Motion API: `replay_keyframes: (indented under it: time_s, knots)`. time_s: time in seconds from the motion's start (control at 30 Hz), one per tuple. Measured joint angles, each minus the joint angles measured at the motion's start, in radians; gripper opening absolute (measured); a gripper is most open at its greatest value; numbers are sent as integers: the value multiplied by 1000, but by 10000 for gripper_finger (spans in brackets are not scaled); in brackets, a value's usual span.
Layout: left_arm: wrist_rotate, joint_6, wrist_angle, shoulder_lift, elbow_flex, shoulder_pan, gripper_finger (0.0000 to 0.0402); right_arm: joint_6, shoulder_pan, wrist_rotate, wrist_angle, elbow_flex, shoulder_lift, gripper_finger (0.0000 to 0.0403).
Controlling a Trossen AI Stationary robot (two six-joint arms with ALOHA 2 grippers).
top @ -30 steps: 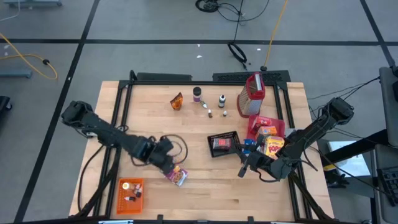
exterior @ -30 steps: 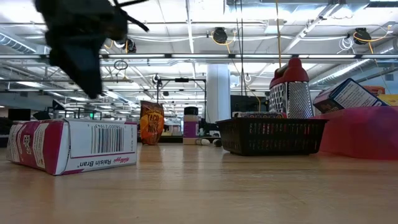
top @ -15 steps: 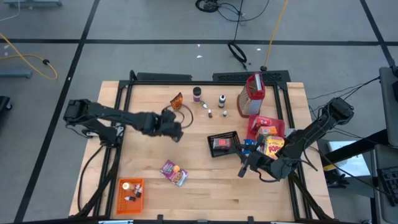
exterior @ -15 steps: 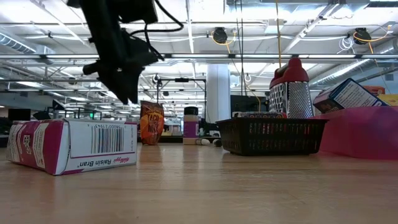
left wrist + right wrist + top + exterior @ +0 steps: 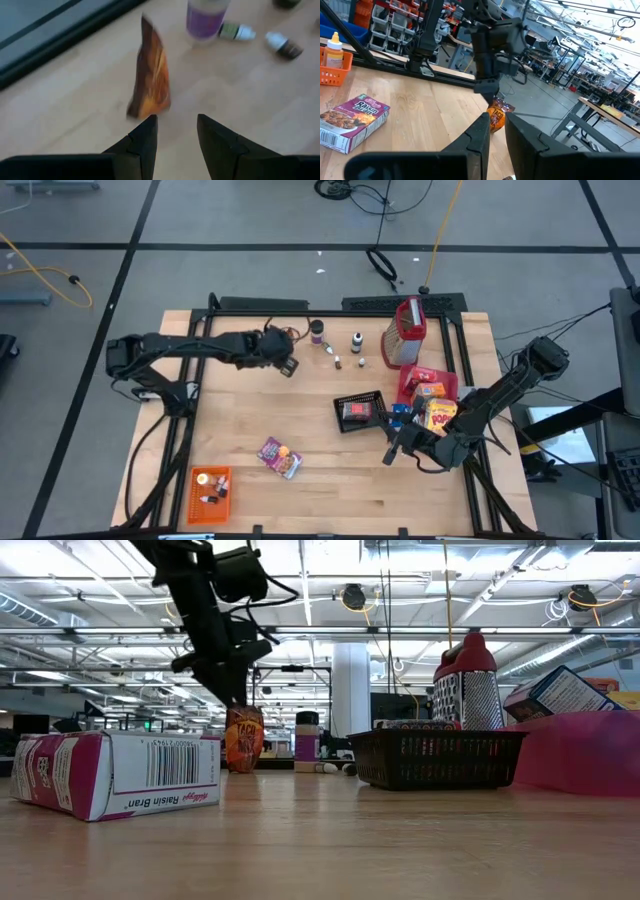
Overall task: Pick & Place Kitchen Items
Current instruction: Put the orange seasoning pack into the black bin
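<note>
My left gripper [image 5: 284, 363] [image 5: 232, 698] is open and hangs just above and on the near side of an orange snack packet [image 5: 150, 75] [image 5: 243, 737]. The packet stands upright on its bottom edge near the far edge, and the fingers are clear of it. A purple-labelled jar [image 5: 205, 20] [image 5: 317, 332] stands to the right of it, with tiny bottles [image 5: 338, 360] lying by the jar. A purple Raisin Bran box [image 5: 279, 457] [image 5: 115, 775] lies flat on the table. My right gripper [image 5: 393, 450] [image 5: 497, 122] waits, open by a narrow gap, near the black mesh basket [image 5: 358, 410].
A red-topped grater [image 5: 408, 330] stands at the far right. The flat red tray [image 5: 420, 375] holds several coloured boxes. An orange crate [image 5: 210, 487] with small bottles sits at the near left corner. Bare wood lies in the middle and near side of the table.
My left gripper has risen from over the Raisin Bran box and swung toward the far edge, ending above the orange packet. The box has stayed flat where it was. The right arm has kept still.
</note>
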Motion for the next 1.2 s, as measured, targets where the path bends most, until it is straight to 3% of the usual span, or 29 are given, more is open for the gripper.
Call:
replay_keyframes:
  time_s: [0.37,0.53,0.63,0.77,1.0,1.2]
  knots:
    - [38,43,50,0,0,80,141,-21,0,0,-3,0,0,54]
    - [191,58,140,0,0,72,141,-22,0,0,-3,0,0,54]
    - [208,113,199,0,0,57,141,-22,0,0,-3,0,0,54]
    - [156,166,274,0,0,45,141,-22,0,0,-3,0,0,54]
    - [-89,157,221,0,0,51,141,-22,0,0,-3,0,0,54]
    - [-92,120,125,0,0,76,141,-22,0,0,-3,0,0,54]
